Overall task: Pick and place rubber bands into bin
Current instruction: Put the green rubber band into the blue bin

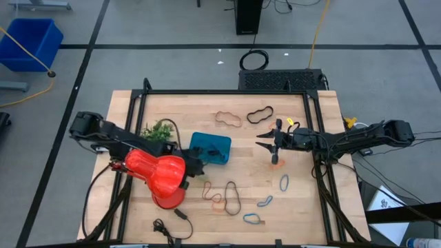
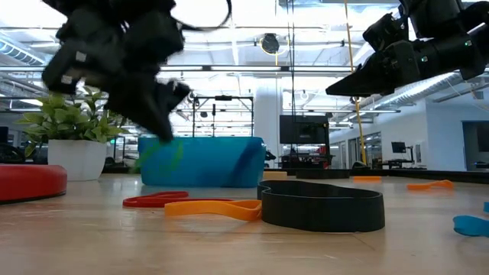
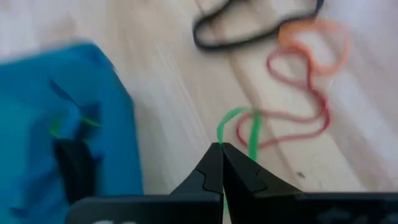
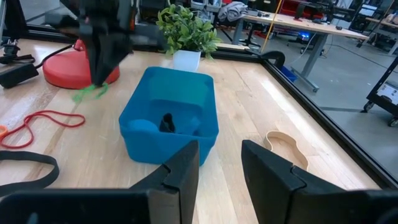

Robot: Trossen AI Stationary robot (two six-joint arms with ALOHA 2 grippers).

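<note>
The teal bin [image 1: 210,147] stands at mid-table and holds a few bands [image 4: 166,123]. My left gripper [image 1: 201,169] is just near of the bin, beside the red desk lamp, and is shut on a green rubber band [image 3: 239,127]. It also shows in the low view [image 2: 160,126] and the right wrist view [image 4: 99,78]. My right gripper [image 1: 265,142] hovers open and empty to the right of the bin, fingers [image 4: 186,168] pointing at it. Loose bands lie on the wood: tan [image 1: 227,118], black [image 1: 260,114], red [image 3: 298,118], blue [image 1: 284,182]. My left gripper pinches the green band between its two shut fingertips. A loop of it [image 3: 236,119] sticks out past the tips. The fingers slant down from the table's left. The band hangs slack below them [image 2: 164,156], clear of the table, in front of the bin's wall.
A red desk lamp stands near the table's front left, its shade over my left arm in the high view. A small potted plant [image 1: 160,129] stands left of the bin. A black cable [image 1: 169,229] lies at the near edge. More bands [image 1: 232,196] lie near of the bin.
</note>
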